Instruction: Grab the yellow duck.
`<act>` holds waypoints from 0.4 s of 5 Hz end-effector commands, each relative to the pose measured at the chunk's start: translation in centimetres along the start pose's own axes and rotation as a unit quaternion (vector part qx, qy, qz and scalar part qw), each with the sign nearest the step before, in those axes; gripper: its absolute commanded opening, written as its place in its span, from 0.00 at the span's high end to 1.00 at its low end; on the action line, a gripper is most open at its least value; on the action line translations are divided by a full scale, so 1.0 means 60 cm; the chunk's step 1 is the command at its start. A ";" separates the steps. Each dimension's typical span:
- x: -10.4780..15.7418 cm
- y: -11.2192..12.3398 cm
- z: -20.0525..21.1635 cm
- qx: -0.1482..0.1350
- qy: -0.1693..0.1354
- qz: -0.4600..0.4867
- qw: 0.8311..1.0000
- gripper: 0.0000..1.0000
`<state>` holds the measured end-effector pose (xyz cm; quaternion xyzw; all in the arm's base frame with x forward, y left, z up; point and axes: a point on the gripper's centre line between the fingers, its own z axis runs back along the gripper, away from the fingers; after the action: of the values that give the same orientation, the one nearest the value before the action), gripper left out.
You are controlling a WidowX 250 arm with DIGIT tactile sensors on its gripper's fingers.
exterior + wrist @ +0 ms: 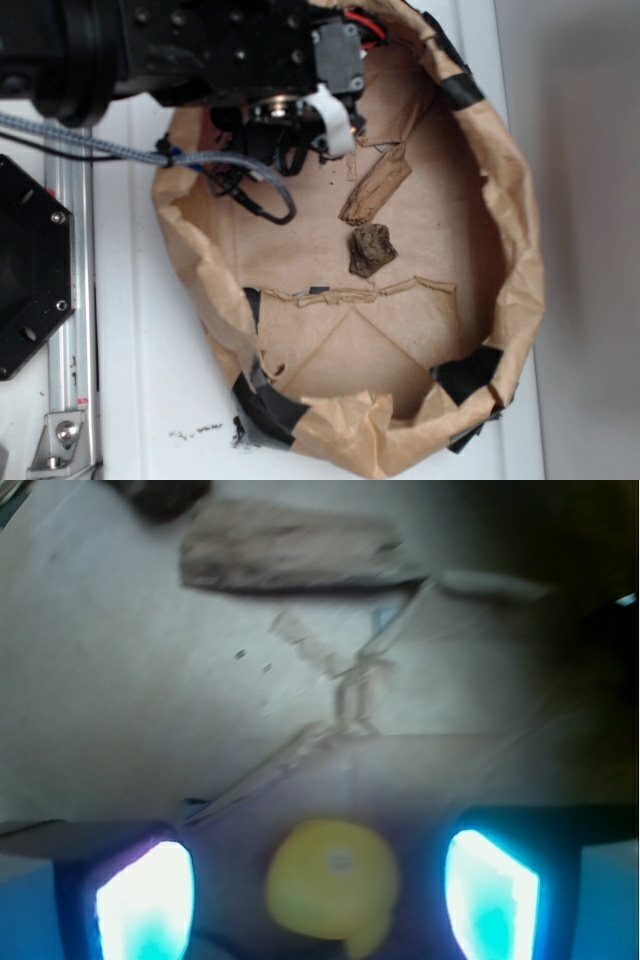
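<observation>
- the yellow duck [333, 885] shows only in the wrist view – a smooth, rounded yellow blob with a small pale mark on top and a little nub at its lower right, lying on the brown paper between the two fingers
- the gripper [318, 895] has its jaws spread wide, one glowing pale pad [145, 900] on the left of the picture and one on the right, each standing apart from the duck with a gap of paper on either side; it has hold of nothing
- in the exterior view the black arm [180, 45] reaches in from the top left over the rim, with a braided grey cable [100, 140] trailing beside it; the duck is hidden beneath it there
- the paper bag [510, 200] is crumpled brown kraft paper, rolled down into a wide, shallow basin – its rim patched with strips of black tape [265, 405], its floor creased and folded
- a long, flat, bark-like piece [375, 188] lies on the bag floor, rough and fibrous, tilted on the diagonal
- just below it sits a dark brown lump [371, 249], knobbly and irregular, near the bark piece but not clearly touching it
- the bag rests on a white table [150, 400] with a few dark crumbs scattered near the taped corner
</observation>
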<state>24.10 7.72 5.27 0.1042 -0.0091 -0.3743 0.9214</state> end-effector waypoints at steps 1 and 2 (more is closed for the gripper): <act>0.016 -0.009 0.034 0.024 -0.029 -0.014 0.999 0.00; 0.012 0.002 0.017 0.028 -0.017 -0.006 0.999 0.00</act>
<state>24.15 7.74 5.49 0.1107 -0.0171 -0.3808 0.9178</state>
